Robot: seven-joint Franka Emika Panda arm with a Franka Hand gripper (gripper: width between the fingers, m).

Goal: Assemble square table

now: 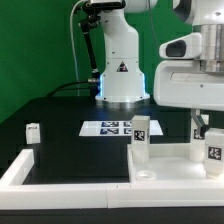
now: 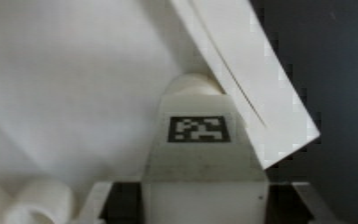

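White plastic fills the wrist view: a short tagged leg (image 2: 197, 140) sits between the two dark fingers (image 2: 115, 204) of the end effector (image 2: 197, 206). The fingers look pressed against its flanks, so the jaws are drawn partway in and gripping it, not standing free.

In the exterior view the end effector (image 1: 202, 130) hangs at about three o'clock, with that leg (image 1: 213, 151) upright just below it. Both are over a corner of the square top (image 1: 172, 172), which lies at four to five o'clock on the black desk (image 1: 70, 140). The leg is probably held upright so that its lower end points down at a corner socket. Whether it has entered one cannot be told.

A second leg (image 1: 141, 130) stands upright at the top's corner nearest the centre of the picture and is likely seated there. A third leg (image 1: 33, 132) sits alone at nine o'clock, well apart from the rest. The marker board (image 1: 113, 127) lies flat at the centre. A white border rail (image 1: 60, 176) runs along six to seven o'clock, probably to keep loose parts from sliding off the desk.
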